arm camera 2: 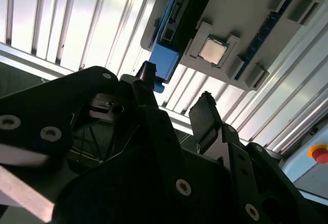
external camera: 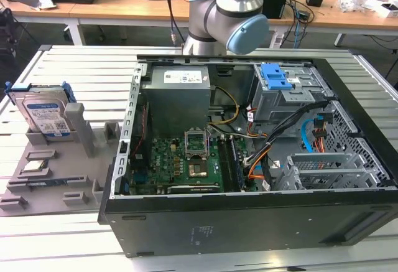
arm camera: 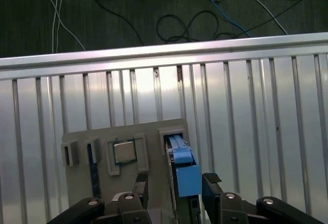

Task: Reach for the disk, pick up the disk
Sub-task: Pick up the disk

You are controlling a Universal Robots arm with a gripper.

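The disk [external camera: 45, 113] is a silver-grey drive with a white-and-blue label in a bright blue bracket. It stands on edge in a slot of the grey holder plate [external camera: 59, 182] at the exterior view's left. In both wrist views my gripper [arm camera: 176, 185] [arm camera 2: 177, 96] is open, with nothing between its dark fingers [arm camera: 211, 182]. The disk [arm camera: 183, 170] shows edge-on beyond the gap between them, its blue bracket [arm camera 2: 165, 62] uppermost. I see no contact between fingers and disk.
A small silver chip [arm camera: 124, 152] [arm camera 2: 212, 51] lies in a pocket of the holder plate beside the disk. An open computer case [external camera: 249, 160] with a blue latch piece [external camera: 277, 76] takes up the ribbed metal table [external camera: 74, 66]. The arm [external camera: 227, 10] rises behind the case. Cables lie on the floor [arm camera: 179, 26].
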